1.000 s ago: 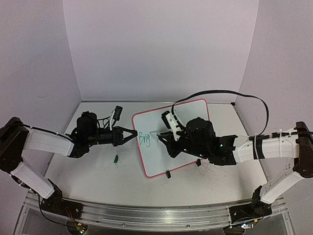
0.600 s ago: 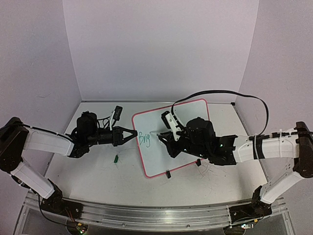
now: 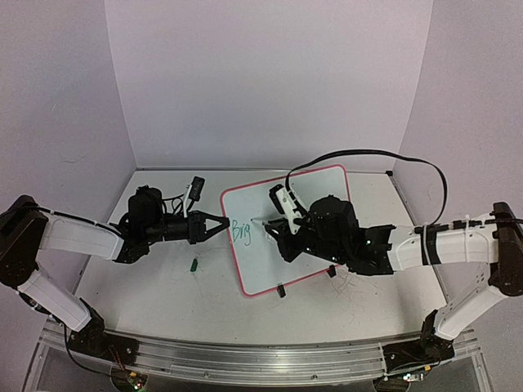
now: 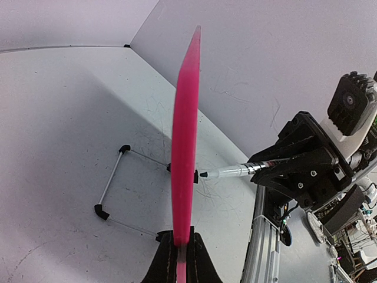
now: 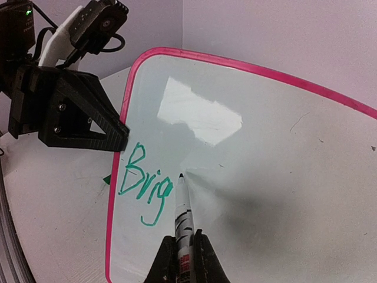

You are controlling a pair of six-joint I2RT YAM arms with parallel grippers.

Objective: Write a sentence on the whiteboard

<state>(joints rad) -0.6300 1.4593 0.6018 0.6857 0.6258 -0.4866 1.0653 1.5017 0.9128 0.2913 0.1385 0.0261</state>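
The whiteboard, white with a pink frame, stands tilted at the table's middle; it shows edge-on in the left wrist view and face-on in the right wrist view. Green letters "Brig" sit near its left edge, also seen from above. My left gripper is shut on the board's left frame edge. My right gripper is shut on a white marker, its dark tip just right of the "g", at or just off the board. The marker also shows in the left wrist view.
A small green cap lies on the table left of the board. The board's wire stand with black feet rests behind it; black feet show at the front edge. A black cable arcs over the right arm.
Nothing has visibly changed; both arms, the marker and the writing stay as they were.
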